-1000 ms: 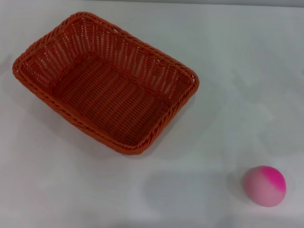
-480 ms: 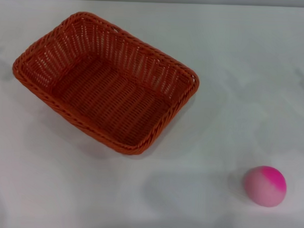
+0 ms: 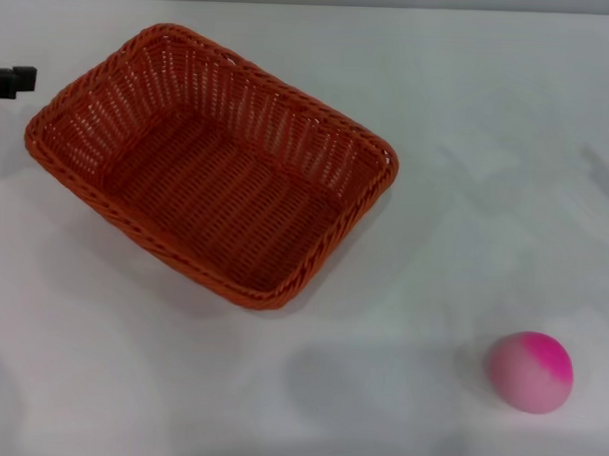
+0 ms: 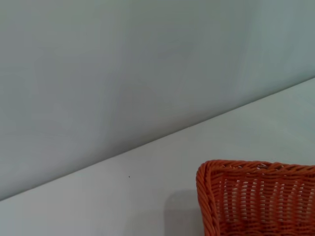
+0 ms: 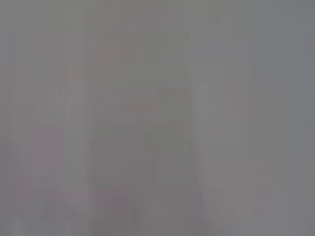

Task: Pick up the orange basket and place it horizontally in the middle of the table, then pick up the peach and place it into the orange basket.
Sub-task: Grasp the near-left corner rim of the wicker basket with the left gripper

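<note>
Broad, smooth and white, the worktop (image 3: 468,144) fills nearly the whole head view, and a pale grey wall is seen behind its far edge in the left wrist view. On its left half, the large rectangular orange-red woven wicker basket (image 3: 212,165) is seen resting on its base, mouth up, set at a slant so that its long sides run from far left to near right. A braided rim, rounded corners and sloped open-weave walls are shown, with a tighter weave across the floor; nothing is seen inside it. The small round peach (image 3: 532,371), pale pink with a vivid magenta patch on its upper right, is placed near the front right of the worktop, well apart from the basket.

At the left edge of the head view, a small dark part of the left gripper (image 3: 11,81) is seen, just beside the basket's far left corner and apart from it; whether its fingers are apart or together cannot be told. Only one corner of the basket is caught in the left wrist view, with its shadow on the worktop beside it. Nothing but a blank grey blur is given by the right wrist view, and the right gripper is shown in no view.
</note>
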You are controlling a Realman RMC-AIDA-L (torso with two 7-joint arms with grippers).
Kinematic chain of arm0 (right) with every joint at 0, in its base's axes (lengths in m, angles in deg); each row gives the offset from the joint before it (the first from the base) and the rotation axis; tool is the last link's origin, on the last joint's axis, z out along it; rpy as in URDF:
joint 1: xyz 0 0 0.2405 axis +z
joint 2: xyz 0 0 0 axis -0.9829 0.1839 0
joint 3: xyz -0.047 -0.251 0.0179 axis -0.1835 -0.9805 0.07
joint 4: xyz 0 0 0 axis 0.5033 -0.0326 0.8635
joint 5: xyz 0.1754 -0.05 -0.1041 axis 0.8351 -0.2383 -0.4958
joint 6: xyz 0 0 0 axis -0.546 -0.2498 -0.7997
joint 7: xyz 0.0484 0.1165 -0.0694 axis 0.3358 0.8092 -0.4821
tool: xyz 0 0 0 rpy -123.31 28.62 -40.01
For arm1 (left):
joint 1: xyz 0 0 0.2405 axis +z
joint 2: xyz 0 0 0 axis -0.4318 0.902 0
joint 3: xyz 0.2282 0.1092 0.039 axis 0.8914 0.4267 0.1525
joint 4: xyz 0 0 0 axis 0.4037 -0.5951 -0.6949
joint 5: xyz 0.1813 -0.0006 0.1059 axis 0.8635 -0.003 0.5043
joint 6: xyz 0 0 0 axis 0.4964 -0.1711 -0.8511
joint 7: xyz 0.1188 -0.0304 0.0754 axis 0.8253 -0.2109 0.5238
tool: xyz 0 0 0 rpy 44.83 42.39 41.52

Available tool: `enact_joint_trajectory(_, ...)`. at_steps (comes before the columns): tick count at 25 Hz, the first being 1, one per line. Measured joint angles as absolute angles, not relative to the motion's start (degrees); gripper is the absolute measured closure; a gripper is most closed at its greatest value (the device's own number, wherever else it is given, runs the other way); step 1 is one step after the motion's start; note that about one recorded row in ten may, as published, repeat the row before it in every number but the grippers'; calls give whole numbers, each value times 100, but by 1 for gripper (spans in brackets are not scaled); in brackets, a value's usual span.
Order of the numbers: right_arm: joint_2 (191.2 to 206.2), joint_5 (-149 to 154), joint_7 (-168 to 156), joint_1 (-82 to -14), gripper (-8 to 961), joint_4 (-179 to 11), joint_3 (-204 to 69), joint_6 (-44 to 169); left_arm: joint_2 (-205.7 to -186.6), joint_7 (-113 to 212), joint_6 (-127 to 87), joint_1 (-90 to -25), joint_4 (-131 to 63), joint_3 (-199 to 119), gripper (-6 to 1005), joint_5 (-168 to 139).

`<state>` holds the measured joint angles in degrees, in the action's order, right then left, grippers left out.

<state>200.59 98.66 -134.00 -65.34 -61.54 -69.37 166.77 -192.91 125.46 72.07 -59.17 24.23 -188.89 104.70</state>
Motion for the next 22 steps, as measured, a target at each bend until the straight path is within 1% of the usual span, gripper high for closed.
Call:
enact_joint_trajectory(8,20060,9865,-13433,-6526,307,-6202,-7030,16691,-19499,12521,7043,-5847,2345,-18890,122,10530)
enact_joint_trajectory(16,20060,9865,-13460,-6516,308,-6280,-7032,16653,-19513,12512,6698,-5898,1961,-18672,123,10598)
enact_joint_trajectory(22,20060,9867,-13449,-6522,309,-6284,-7032,16646,-19540,12551,6453,-5918,1802,-18543,145,10648)
